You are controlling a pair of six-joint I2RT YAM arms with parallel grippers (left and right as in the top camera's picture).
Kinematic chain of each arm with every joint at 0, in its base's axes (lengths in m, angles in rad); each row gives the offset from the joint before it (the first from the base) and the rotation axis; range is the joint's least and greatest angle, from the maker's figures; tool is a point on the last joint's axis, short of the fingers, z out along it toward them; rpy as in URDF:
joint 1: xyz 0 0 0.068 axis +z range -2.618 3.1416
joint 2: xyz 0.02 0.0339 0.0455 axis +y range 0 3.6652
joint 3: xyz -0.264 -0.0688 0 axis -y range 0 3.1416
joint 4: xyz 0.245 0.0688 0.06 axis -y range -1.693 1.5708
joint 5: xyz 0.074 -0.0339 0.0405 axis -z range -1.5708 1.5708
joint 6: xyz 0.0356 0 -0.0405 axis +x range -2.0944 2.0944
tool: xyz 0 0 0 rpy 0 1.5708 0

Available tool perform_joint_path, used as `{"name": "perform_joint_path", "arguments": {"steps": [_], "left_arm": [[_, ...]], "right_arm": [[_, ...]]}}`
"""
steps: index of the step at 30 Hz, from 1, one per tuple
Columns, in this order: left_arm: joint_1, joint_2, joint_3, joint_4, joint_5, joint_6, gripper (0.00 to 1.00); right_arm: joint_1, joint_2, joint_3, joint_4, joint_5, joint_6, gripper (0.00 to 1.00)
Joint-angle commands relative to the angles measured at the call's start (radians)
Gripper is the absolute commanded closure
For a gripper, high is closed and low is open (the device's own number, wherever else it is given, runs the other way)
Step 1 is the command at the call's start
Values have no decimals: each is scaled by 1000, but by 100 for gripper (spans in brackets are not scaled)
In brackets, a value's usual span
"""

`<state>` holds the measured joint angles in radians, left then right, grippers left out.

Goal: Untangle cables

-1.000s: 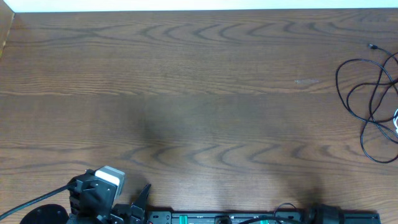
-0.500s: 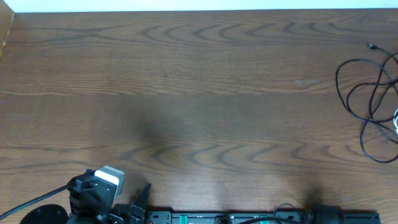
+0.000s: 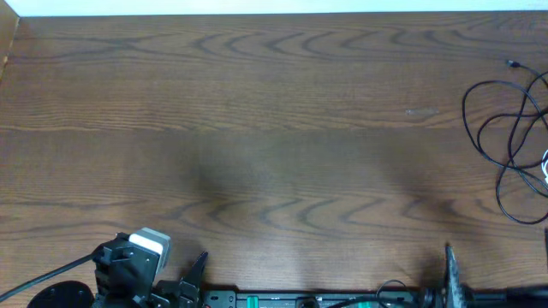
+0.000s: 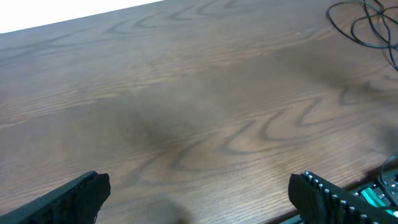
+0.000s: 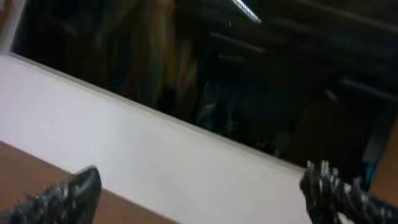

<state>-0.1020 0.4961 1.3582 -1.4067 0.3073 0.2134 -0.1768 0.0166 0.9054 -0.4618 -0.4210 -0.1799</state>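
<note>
So the only change I can spot from a second ago: the right gripper (image 5: 199, 190) has swung up, and one of its fingertips (image 3: 448, 261) now pokes into the bottom right of the overhead view, where before there was just a dark lump at the edge. Everything else hasn't budged. The left gripper (image 4: 202, 194) is still parked at the bottom left. Counting up: two grippers, both with jaws spread wide and nothing in them, and two cables. The black cord (image 3: 464, 107) lies in loose overlapping loops at the far right of the table (image 3: 274, 128), with one small plug end (image 3: 512, 63) at the upper right. Of the white cord (image 3: 545, 161) only a sliver shows at the right edge, among the black loops. Both cords are well apart from either gripper. The right wrist view is blurry.
</note>
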Motion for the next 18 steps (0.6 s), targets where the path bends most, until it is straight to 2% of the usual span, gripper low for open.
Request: {"name": "perform_joint_path", "arguments": {"steps": [1, 7, 9, 13, 18], "left_arm": [[-6, -4, 16, 1, -13, -2, 2], [-6, -4, 16, 2, -13, -2, 2], [-6, -4, 16, 2, -13, -1, 2], [-6, -4, 16, 1, -14, 3, 2], [-6, -4, 16, 1, -15, 3, 2]], "right_arm": [[13, -10, -135, 168, -35, 7, 1], [13, -10, -390, 509, -111, 10, 1], [13, -10, -525, 620, -128, 56, 1], [13, -10, -697, 731, -71, 56, 1], [13, -10, -880, 840, 26, 151, 1]]}}
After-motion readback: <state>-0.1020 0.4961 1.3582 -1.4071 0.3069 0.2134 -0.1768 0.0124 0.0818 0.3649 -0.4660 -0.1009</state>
